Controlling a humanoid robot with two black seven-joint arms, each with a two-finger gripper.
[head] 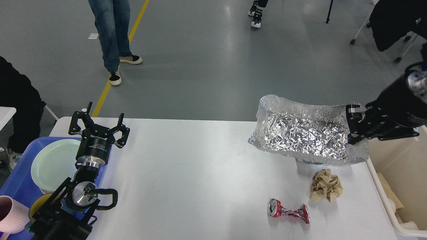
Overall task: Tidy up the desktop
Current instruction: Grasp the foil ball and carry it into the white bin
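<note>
From the head view, we saw the desktop point(200, 173) spread white across the lower part of the scene, its far edge running just below the grey floor.

Our right gripper point(354, 124) hung raised above the desktop's far right corner, its fingers pinched closed on the right edge of a crumpled silver foil sheet point(300, 133). The sheet was clear of the surface, drooping leftward from the grip. Just under its lower edge a sliver of another foil piece point(313, 162) showed on the desktop; most of it was hidden.

Nearer to us on the right side lay a crumpled brown paper ball point(326, 189), and just beside it, closer still, a crushed red can point(288, 211) on its side. The two did not touch.

Past the desktop's right edge stood a cream bin point(383, 186).

Our left gripper point(99, 126) hovered over the desktop's far left corner, its fingers spread wide and holding nothing. Below it a blue tray point(20, 186) sat at the left edge, carrying a pale green plate point(53, 165). A pink cup point(10, 215) showed at the lower left corner, with something yellow point(37, 204) next to it, mostly covered by our arm.
</note>
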